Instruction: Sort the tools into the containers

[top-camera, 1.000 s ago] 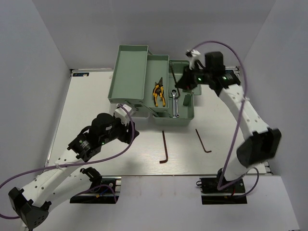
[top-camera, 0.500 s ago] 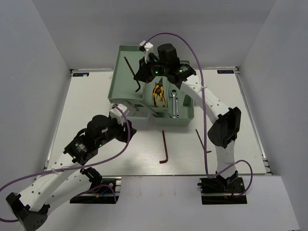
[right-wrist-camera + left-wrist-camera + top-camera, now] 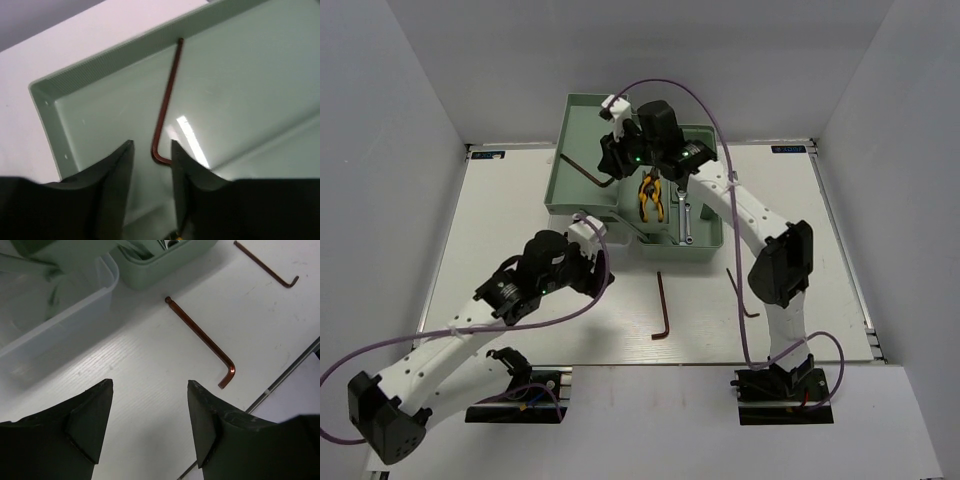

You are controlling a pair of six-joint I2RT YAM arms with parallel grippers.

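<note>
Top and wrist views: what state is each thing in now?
left hand: open, empty
right hand: open, gripping nothing
toolbox: open, trays fanned out
tray hex key: in far-left tray, ungripped, bend between right hand's parted fingers
near hex key: flat on table
far hex key: flat on table
pliers: lying in middle tray
wrench: lying in right bin
</note>
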